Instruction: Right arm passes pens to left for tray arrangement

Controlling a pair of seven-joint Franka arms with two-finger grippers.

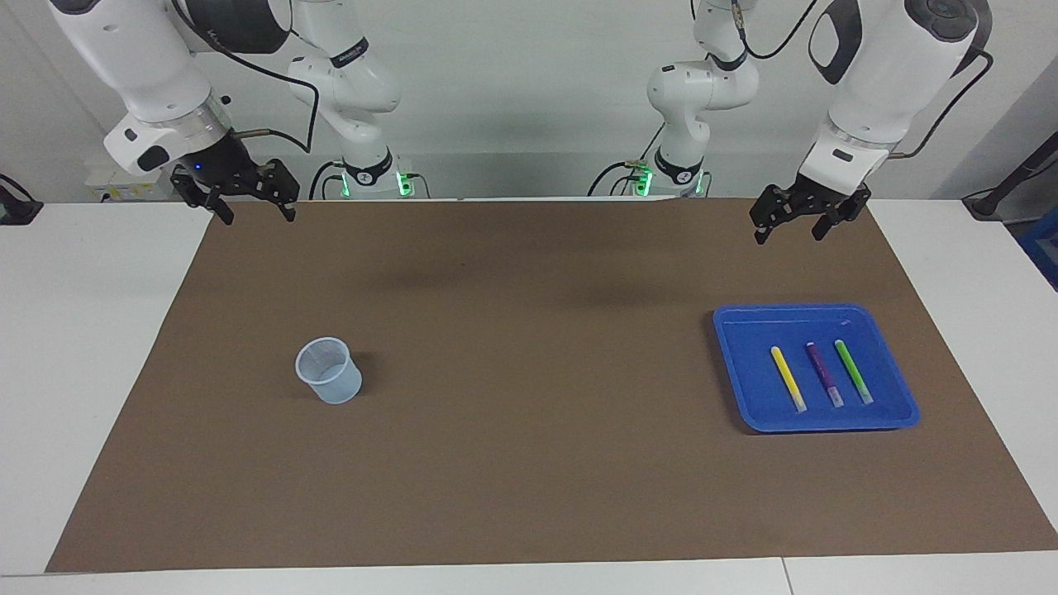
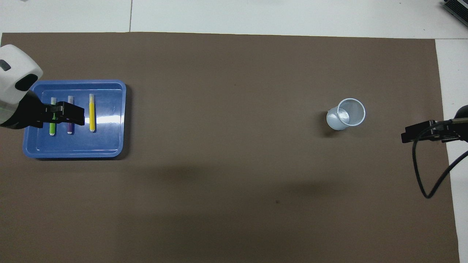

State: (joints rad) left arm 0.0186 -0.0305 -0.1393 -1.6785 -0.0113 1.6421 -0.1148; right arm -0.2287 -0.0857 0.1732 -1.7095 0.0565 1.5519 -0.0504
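A clear cup stands alone toward the right arm's end of the table, with bare mat all round. The blue tray (near the left arm's end) holds the yellow pen, purple pen and green pen side by side, long axes running toward the robots, pale ends away. The left gripper and right gripper hang with fingers apart over opposite ends of the mat, both empty.

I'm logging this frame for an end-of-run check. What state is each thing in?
Blue tray: flat on the mat, holding all three pens.
Yellow pen: lying in the tray.
Purple pen: lying in the tray, between the other two.
Green pen: lying in the tray.
Clear cup: upright, empty.
Left gripper: open, raised, holding nothing.
Right gripper: open, raised, holding nothing.
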